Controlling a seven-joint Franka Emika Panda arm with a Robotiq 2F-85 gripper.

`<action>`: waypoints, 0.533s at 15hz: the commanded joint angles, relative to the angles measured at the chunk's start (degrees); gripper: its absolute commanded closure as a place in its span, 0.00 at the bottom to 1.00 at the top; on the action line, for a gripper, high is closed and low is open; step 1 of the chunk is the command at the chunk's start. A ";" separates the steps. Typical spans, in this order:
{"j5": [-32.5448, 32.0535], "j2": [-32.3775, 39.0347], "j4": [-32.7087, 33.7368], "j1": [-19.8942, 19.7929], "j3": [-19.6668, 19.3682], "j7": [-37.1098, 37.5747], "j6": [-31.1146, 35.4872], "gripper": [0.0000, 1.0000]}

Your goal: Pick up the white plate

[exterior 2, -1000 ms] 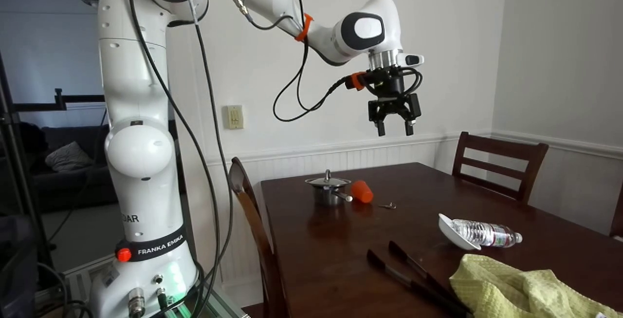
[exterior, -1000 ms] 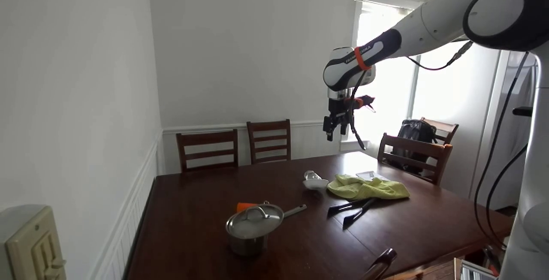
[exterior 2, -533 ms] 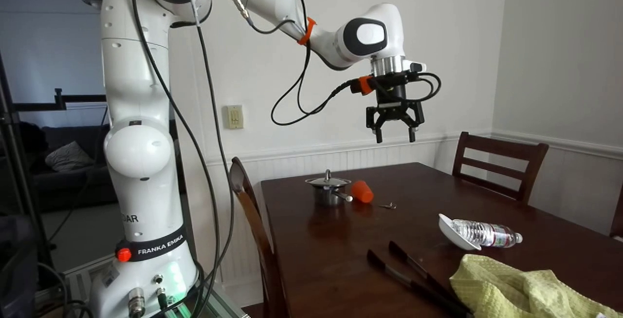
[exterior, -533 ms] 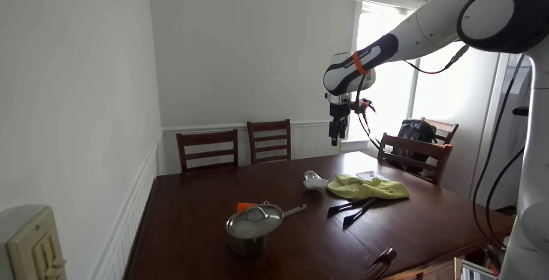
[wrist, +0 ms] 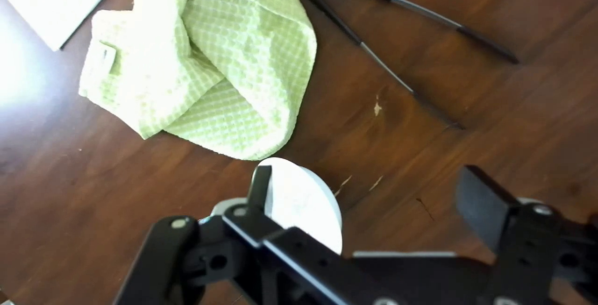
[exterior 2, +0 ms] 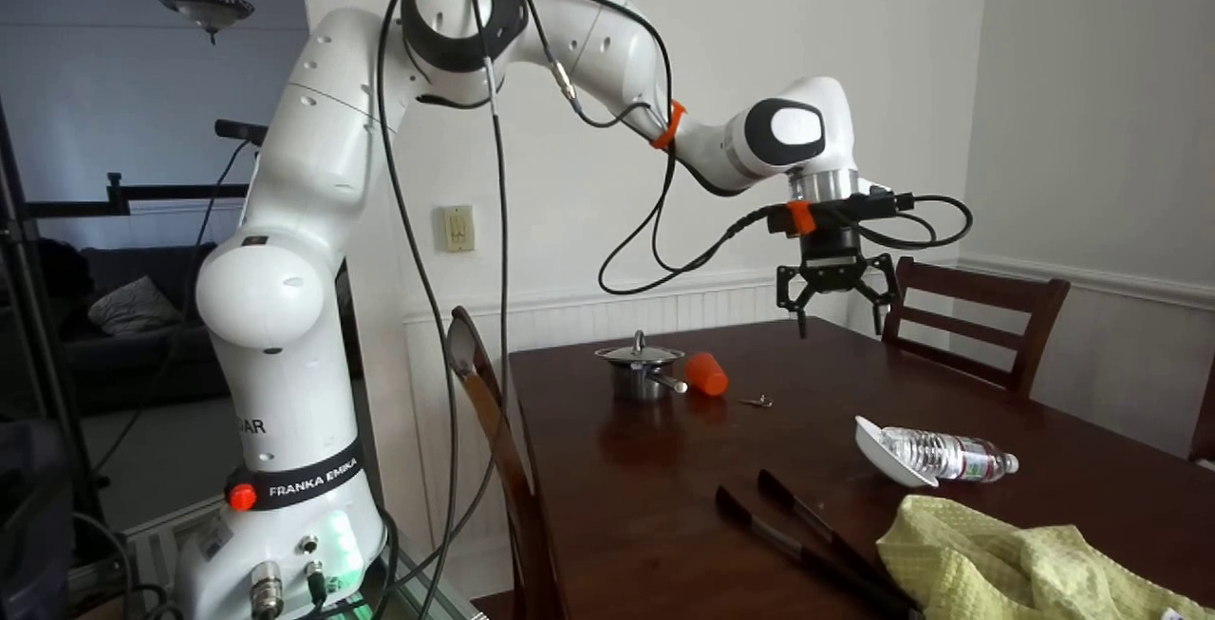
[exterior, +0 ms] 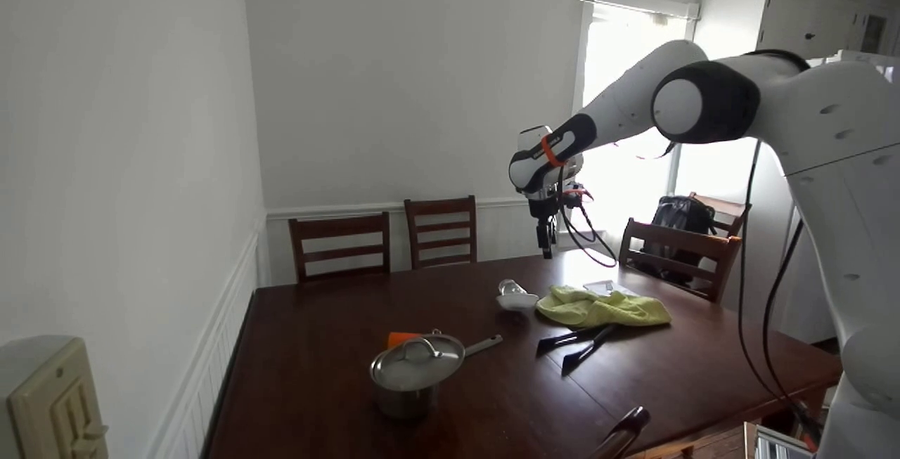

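Note:
The white plate [exterior 2: 883, 454] is a small whitish round dish. It stands tilted on the table, its hollow inner side against a clear water bottle [exterior 2: 954, 456] lying on its side. It also shows in an exterior view [exterior: 517, 302]. My gripper [exterior 2: 840, 326] is open and empty, pointing down above the table, higher than the plate and apart from it. In the wrist view the gripper [wrist: 369, 181] has its jaws wide apart. The plate [wrist: 303, 202] shows beyond the left finger [wrist: 259, 188], which hides part of it, and most of the bottle is hidden there.
A yellow-green cloth [wrist: 243, 85] lies close beside the plate, with black tongs [exterior 2: 807, 549] near it. A flat white item [wrist: 65, 10] is past the cloth. A lidded steel pot [exterior: 415, 367] and orange cup [exterior 2: 705, 374] stand farther off. Chairs [exterior 2: 978, 321] surround the table.
My gripper has moved down towards the table and reached farther out from the base. It has also turned about its vertical axis. The plate and other objects have not moved.

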 commanded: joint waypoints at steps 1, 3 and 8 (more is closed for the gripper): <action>-1.35 2.73 2.98 -1.91 2.20 0.56 -0.41 0.00; -1.38 5.22 4.61 -2.14 2.68 0.89 -0.29 0.00; -1.99 4.52 4.18 -1.70 2.86 0.71 0.86 0.00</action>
